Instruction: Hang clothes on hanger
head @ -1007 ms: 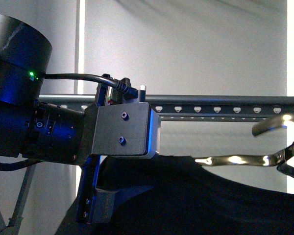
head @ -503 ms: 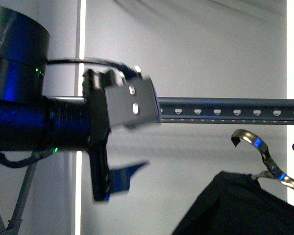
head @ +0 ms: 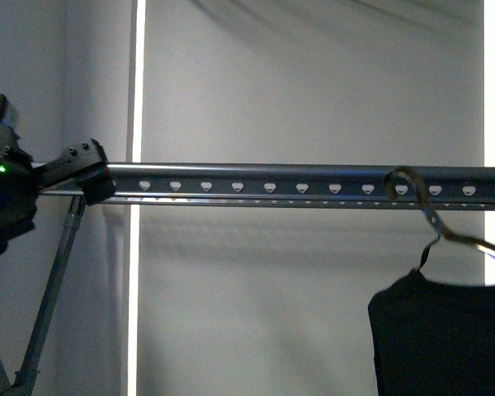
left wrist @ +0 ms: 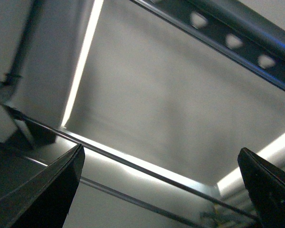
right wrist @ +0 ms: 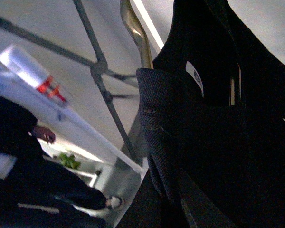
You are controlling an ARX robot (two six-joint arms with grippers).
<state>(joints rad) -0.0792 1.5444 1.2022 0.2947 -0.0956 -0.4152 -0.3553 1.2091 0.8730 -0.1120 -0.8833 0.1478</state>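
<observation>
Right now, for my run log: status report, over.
Left gripper open, empty. Right gripper lost against black fabric, state unclear. Clothes hanging on the hanger. Nothing blocking.

The long dark grey metal rail with pale shield-shaped holes (left wrist: 228,40) is being seen slanting overhead, while the left gripper (left wrist: 160,153) is being held with dark fingers (left wrist: 47,190) spread wide against a pale wall (left wrist: 147,109).
</observation>
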